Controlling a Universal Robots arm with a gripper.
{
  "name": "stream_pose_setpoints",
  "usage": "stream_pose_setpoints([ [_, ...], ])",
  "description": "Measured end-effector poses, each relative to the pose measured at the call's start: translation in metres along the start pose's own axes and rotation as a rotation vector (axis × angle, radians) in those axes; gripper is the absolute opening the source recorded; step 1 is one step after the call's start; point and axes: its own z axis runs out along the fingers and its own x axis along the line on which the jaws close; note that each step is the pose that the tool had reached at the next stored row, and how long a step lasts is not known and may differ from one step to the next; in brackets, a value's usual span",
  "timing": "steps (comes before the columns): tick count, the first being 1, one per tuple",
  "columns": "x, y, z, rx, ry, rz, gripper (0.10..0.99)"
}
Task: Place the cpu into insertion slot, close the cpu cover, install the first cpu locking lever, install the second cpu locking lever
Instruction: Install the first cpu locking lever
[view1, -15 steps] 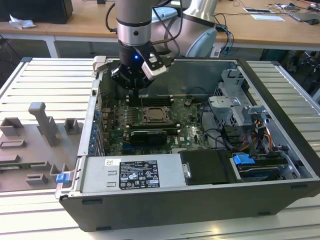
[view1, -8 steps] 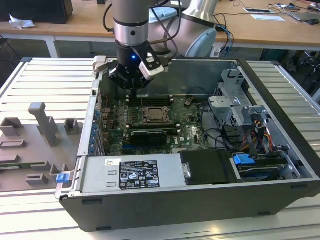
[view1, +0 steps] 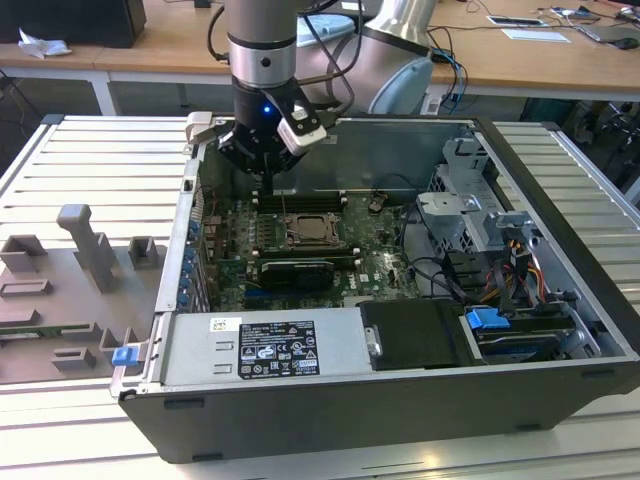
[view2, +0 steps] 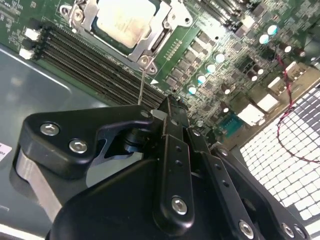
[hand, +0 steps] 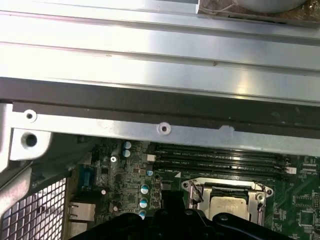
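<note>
Gripper (view2: 169, 106) closed up, near cover (view2: 90, 17). Cpu (view2: 122, 20) seated, cover down over it. One thin lever (view2: 141, 82) sticks up, probably unlatched; levers remain.

Robotics lab or workshop, open computer case (view1: 400, 410) on slatted metal worktop (view1: 90, 160), wooden desks (view1: 520, 60) with cables (view1: 455, 72), grey moulded fixtures (view1: 85, 245)
</note>
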Motion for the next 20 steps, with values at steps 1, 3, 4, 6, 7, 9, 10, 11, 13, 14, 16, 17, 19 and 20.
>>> stream_pose_setpoints([
  [1,-0.0013,-0.0001,0.0002,0.0,0.0,0.0,0.106],
  [3,-0.0044,-0.0002,0.0008,0.0,-0.0001,0.001,0.106],
  [4,-0.0056,-0.0003,0.0011,0.0,-0.0001,0.001,0.106],
  [6,-0.0081,-0.0005,0.0017,0.0,0.0,0.001,0.106],
  [7,-0.0096,-0.0006,0.002,0.0,0.0,0.001,0.106],
  [9,-0.0121,-0.0008,0.0027,0.0,-0.0001,0.002,0.106],
  [10,-0.0132,-0.0009,0.003,0.0,-0.0001,0.003,0.106],
  [11,-0.0143,-0.001,0.0033,0.0,-0.0001,0.003,0.106],
  [13,-0.0172,-0.0013,0.0039,0.0,-0.0001,0.004,0.106],
  [14,-0.0185,-0.0014,0.0042,0.0,-0.0002,0.004,0.106],
  [16,-0.0215,-0.0017,0.0047,0.0,-0.0001,0.005,0.106],
  [17,-0.0227,-0.0018,0.0048,0.0,-0.0001,0.005,0.106],
  [19,-0.0248,-0.002,0.0051,0.0,-0.0001,0.005,0.106],
  [20,-0.0259,-0.0021,0.0053,0.0,-0.0001,0.006,0.106],
])
